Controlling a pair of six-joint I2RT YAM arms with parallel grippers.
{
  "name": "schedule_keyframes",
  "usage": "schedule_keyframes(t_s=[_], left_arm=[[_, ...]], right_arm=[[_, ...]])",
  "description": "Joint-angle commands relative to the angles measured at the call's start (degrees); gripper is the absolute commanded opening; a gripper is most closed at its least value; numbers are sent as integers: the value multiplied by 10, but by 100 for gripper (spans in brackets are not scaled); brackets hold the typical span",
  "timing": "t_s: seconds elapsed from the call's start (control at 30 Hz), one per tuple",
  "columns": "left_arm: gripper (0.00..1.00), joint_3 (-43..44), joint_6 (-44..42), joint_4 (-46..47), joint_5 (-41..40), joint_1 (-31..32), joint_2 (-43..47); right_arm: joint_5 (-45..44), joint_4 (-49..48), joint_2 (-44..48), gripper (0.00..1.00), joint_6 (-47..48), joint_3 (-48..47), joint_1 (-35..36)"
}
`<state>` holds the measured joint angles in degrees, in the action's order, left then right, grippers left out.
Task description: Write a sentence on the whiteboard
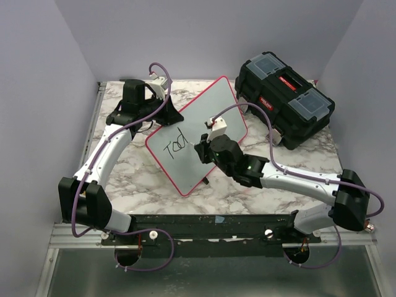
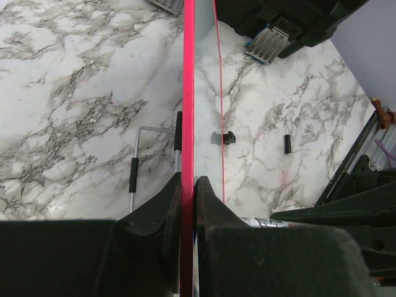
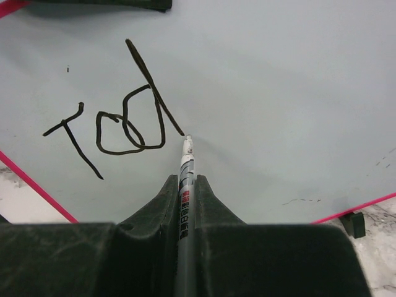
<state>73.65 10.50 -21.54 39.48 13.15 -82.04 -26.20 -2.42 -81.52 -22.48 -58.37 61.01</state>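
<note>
The marker (image 3: 187, 151) is clamped in the right gripper (image 3: 185, 183), tip just past the lettering (image 3: 127, 124) "Tod"; the whiteboard (image 3: 278, 93) is edge-pinched by the left gripper (image 2: 189, 185).

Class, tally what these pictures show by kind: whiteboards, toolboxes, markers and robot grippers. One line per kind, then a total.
Whiteboards: 1, the whiteboard
Toolboxes: 1, the black toolbox
Markers: 1, the marker
Grippers: 2, the left gripper and the right gripper
Total: 5
</note>
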Motion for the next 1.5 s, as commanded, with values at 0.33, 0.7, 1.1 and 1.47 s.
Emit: schedule_keyframes(t_s=[0.33,0.7,1.1,1.47], left_arm=[[0,-4,-51,-5,-2,17,11],[0,-1,-45,-3,4,17,13],[0,-3,-42,-2,5,19,14],[0,19,-38,-29,-24,22,19]], right_arm=[[-20,-23,91,1,28,28,-43],[26,-52,67,1,37,21,-60],[52,-82,52,1,41,22,-60],[56,-82,47,1,35,15,-59]])
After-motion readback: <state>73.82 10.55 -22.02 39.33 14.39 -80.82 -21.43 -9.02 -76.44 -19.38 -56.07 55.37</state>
